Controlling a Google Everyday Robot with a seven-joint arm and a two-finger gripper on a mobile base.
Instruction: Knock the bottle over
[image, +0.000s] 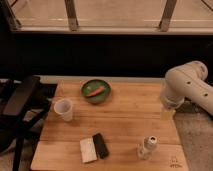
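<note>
claw (167, 112) hovering over right edge of surface (120, 125), spread or pressed together: cannot tell | bottle (146, 148) standing upright near front edge, well apart from claw | risk: low push sliding it upright, or sending it off that edge

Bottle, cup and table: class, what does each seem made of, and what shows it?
Bottle: probably clear plastic, see-through body, white cap. Cup: likely translucent plastic, milky walls. Table: wood, matte, plank seams visible. Gripper hangs at the table's right edge.
</note>
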